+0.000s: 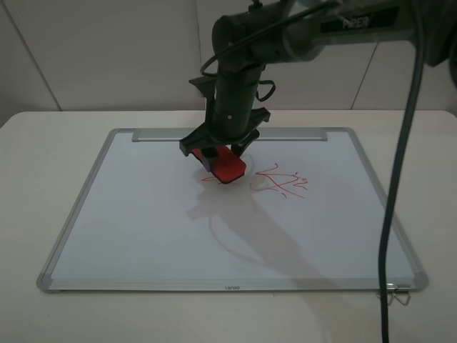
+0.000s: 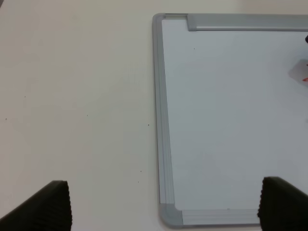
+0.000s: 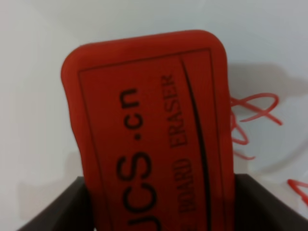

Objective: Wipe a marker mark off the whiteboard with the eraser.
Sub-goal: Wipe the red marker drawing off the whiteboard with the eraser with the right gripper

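The whiteboard (image 1: pixel 143 214) lies flat on the pale table. My right gripper (image 1: pixel 221 153) reaches in from the upper right and is shut on the red eraser (image 1: pixel 229 168), which it holds tilted over the board's middle. The eraser's low end sits on or just above the marker mark (image 1: pixel 208 178), of which only a few red strokes show at its left edge. In the right wrist view the eraser (image 3: pixel 149 130) fills the picture between the dark fingers (image 3: pixel 72 207), with red strokes beside it. My left gripper (image 2: pixel 168 207) is held open and high, clear of the whiteboard (image 2: pixel 231 120).
A wider angular red scribble (image 1: pixel 282 182) lies just right of the eraser. A metal rail (image 1: pixel 228 134) runs along the board's far edge. A dark cable (image 1: pixel 400 179) hangs down at the right. A small metal clip (image 1: pixel 400 294) sits by the near right corner.
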`<action>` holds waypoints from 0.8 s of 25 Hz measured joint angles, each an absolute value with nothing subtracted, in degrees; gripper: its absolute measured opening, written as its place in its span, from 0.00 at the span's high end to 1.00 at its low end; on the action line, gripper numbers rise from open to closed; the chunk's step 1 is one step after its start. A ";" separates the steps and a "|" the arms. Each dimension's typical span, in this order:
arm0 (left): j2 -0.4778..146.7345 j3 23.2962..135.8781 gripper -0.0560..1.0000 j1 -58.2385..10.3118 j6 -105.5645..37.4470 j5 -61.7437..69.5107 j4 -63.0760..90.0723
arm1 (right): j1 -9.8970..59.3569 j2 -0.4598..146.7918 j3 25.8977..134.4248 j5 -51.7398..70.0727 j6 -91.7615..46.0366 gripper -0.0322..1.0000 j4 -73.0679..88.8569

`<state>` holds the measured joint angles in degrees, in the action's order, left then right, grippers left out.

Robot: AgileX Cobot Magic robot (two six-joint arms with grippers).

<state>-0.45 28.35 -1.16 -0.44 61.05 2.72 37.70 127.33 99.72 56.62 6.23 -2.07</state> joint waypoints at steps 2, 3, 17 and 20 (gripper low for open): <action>-0.45 28.35 0.21 -1.16 -0.44 61.05 2.72 | 38.83 128.31 99.77 56.62 7.17 0.47 -2.07; -0.45 28.35 0.21 -1.16 -0.44 61.05 2.72 | 39.24 128.94 99.77 56.62 7.44 0.47 -2.07; -0.45 28.35 0.21 -1.16 -0.44 61.05 2.72 | 40.09 131.89 100.15 55.08 12.07 0.47 -9.49; -0.45 28.35 0.21 -1.16 -0.44 61.05 2.72 | 40.09 133.46 100.46 55.22 11.88 0.47 -9.84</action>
<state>-0.45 28.35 -1.16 -0.44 61.05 2.72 40.09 133.46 100.46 55.22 11.88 -9.84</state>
